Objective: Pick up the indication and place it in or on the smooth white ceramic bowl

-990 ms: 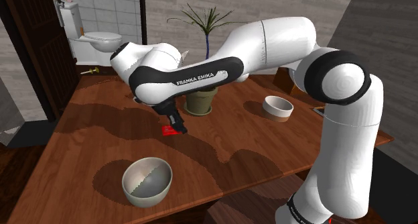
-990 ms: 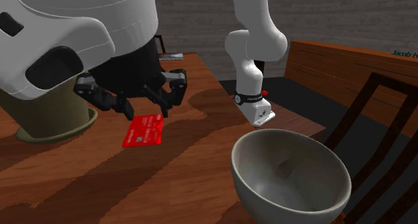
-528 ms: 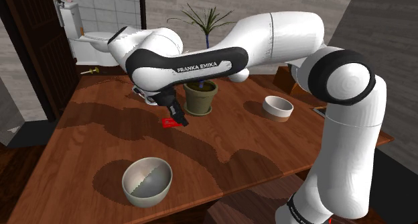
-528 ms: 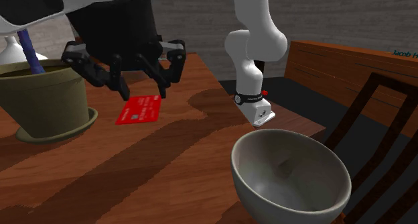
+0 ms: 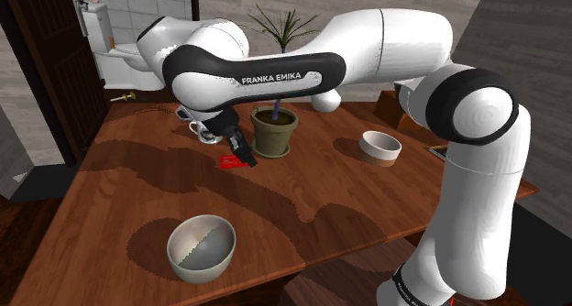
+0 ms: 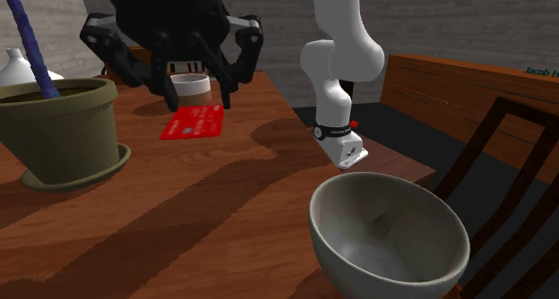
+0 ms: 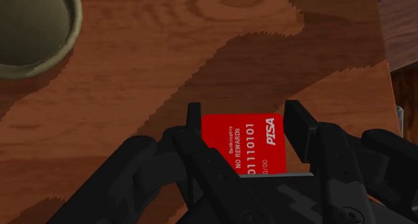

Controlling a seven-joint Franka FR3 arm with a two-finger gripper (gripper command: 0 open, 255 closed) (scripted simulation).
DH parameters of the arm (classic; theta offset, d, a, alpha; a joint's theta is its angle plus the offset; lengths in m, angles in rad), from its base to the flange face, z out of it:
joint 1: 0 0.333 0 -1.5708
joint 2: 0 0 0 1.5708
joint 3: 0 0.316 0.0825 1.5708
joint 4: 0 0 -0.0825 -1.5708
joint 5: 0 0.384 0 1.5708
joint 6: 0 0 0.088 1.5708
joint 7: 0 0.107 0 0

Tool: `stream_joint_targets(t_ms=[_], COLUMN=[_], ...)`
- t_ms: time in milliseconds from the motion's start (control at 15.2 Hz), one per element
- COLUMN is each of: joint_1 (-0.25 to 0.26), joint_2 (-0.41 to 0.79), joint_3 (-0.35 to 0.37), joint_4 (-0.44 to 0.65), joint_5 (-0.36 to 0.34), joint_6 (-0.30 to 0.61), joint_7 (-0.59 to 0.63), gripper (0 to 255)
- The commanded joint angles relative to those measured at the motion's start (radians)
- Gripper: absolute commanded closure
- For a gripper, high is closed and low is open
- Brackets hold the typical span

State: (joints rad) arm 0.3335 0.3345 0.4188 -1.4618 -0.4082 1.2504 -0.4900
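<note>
The indication is a red card (image 5: 233,160) (image 6: 193,123) (image 7: 244,145) with white print. My gripper (image 5: 243,158) (image 6: 197,105) (image 7: 244,119) is shut on it, one black finger on each long edge, and holds it nearly flat a little above the wooden table (image 5: 119,194). Gripper and card hang just beside the olive plant pot (image 5: 275,135) (image 6: 58,132) (image 7: 33,28). The large whitish bowl (image 5: 200,249) (image 6: 390,239) stands hollow side up near the table's front edge, well apart from the card, toward the shoulder view's bottom.
A smaller pale bowl (image 5: 379,147) sits toward the shoulder view's right. A white mug (image 5: 197,130) (image 6: 190,82) stands behind the gripper. A toilet (image 5: 128,57) is beyond the table's far end. A wooden chair (image 6: 502,163) stands beside the table.
The gripper has risen with the red card in it and drifted toward the table's far side, away from the large bowl. The arm's forearm has swung upward.
</note>
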Motion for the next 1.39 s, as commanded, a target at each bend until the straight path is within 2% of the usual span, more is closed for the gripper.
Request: stream_joint_targets(t_ms=[0,396,858,1320], joint_1=[0.025,0.117,0.242,0.226], joint_2=[0.000,0.027,0.105,0.100], joint_3=[0.014,0.061,0.104,0.103], joint_4=[0.009,0.055,0.172,0.069], joint_5=[0.014,0.059,0.094,0.100], joint_6=[-0.020,-0.076,-0.151,-0.056], joint_7=[0.035,0.166,0.320,0.334], gripper=[255,255,255,255])
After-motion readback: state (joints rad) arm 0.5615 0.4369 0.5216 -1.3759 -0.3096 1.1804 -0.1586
